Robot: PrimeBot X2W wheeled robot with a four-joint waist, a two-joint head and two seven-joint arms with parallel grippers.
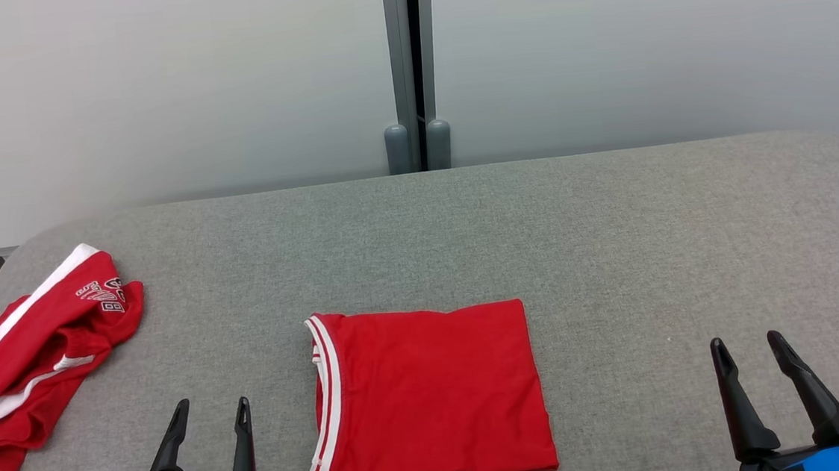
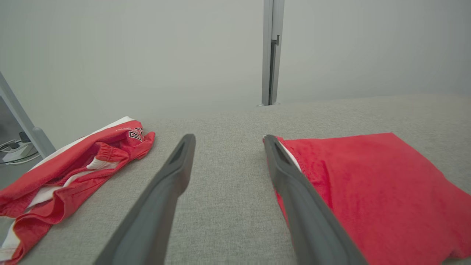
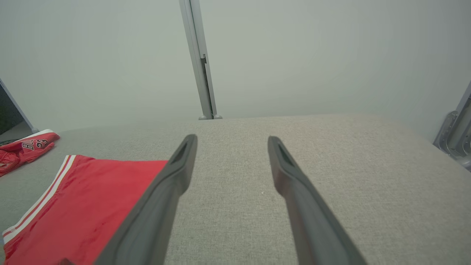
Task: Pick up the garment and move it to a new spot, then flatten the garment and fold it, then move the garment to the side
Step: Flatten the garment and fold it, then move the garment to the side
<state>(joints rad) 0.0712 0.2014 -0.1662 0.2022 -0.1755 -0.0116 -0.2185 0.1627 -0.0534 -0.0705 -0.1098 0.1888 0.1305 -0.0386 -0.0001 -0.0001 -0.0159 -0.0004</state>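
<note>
A red garment with white-striped trim along its left edge lies folded into a flat rectangle on the grey padded table, near the front middle. It appears too in the left wrist view and the right wrist view. My left gripper stands open to the garment's left, well above the table, holding nothing. At the front right my right gripper is open and empty as well, well clear of the garment.
A second red garment with white stripes and lettering lies crumpled at the table's left edge. A grey post rises behind the table's far edge against a pale wall. A metal bracket sits off the table's right side.
</note>
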